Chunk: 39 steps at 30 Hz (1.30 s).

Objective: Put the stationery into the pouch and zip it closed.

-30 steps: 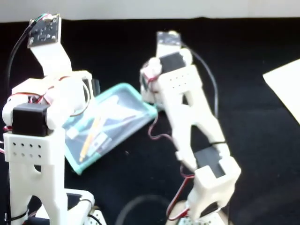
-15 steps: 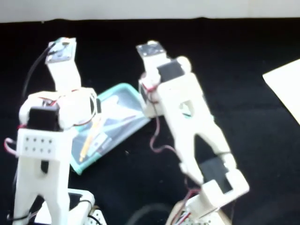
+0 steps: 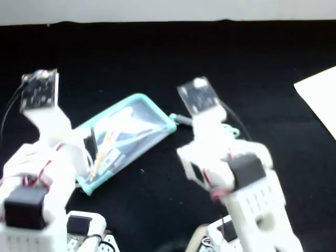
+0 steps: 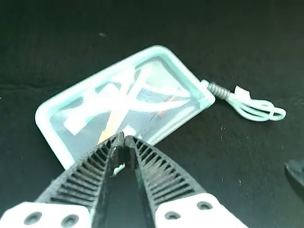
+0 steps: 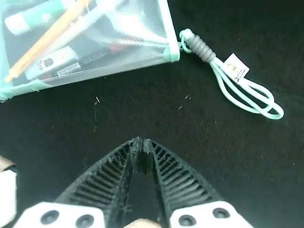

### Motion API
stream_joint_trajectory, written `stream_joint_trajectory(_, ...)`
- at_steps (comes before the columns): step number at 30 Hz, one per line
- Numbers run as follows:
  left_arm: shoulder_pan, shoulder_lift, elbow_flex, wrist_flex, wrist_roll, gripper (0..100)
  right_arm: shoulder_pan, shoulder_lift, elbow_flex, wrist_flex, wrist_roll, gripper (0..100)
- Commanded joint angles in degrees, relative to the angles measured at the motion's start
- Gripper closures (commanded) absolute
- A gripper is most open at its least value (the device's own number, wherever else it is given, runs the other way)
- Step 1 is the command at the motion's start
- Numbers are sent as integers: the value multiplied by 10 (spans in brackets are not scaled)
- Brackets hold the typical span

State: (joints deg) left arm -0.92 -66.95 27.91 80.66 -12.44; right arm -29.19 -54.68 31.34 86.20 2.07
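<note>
A clear mesh pouch with mint-green trim lies flat on the black table, with an orange pencil and other stationery inside it. Its grey zipper pull sits at one corner, and a mint cord loop trails from it across the cloth. In the left wrist view my left gripper is shut with nothing in it, hovering above the pouch near one long edge. My right gripper is also shut and empty, held above bare cloth a short way from the pouch and the cord.
A pale sheet lies at the table's right edge. The white left arm and right arm rise from the near edge on either side of the pouch. Open black cloth stretches behind and to the right.
Both arms have drawn back from the pouch toward the near edge of the table and now stand lower in the high view. The pouch has stayed where it was.
</note>
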Motion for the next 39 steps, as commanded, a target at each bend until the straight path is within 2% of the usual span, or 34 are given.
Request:
stream_joint_trajectory(1, -5, -103, 36, 1, -5, 993, 8, -167, 87, -30, 4, 992)
stream_joint_trajectory(4, -9, -218, 85, -2, -5, 993, 8, -288, 141, -58, 4, 992)
stream_joint_trajectory(7, -45, -319, 132, -12, -5, 993, 27, -388, 192, -100, 25, 992)
stream_joint_trajectory(10, -128, -383, 195, -41, -5, 993, 119, -472, 267, -152, 67, 992)
stream_joint_trajectory(12, -196, -374, 237, -63, -5, 993, 192, -509, 332, -189, 102, 992)
stream_joint_trajectory(15, -269, -361, 334, -135, -5, 992, 253, -496, 432, -249, 140, 992)
stream_joint_trajectory(22, -374, -361, 623, -304, -5, 992, 262, -492, 650, -334, 142, 992)
stream_joint_trajectory(26, -458, -356, 694, -379, -5, 991, 262, -492, 694, -339, 142, 992)
stream_joint_trajectory(30, -518, -360, 693, -376, -5, 990, 262, -492, 704, -336, 142, 992)
stream_joint_trajectory(33, -527, -359, 693, -324, -5, 990, 262, -492, 718, -320, 134, 992)
stream_joint_trajectory(39, -525, -360, 693, -174, -4, 990, 260, -492, 720, -252, -35, 992)
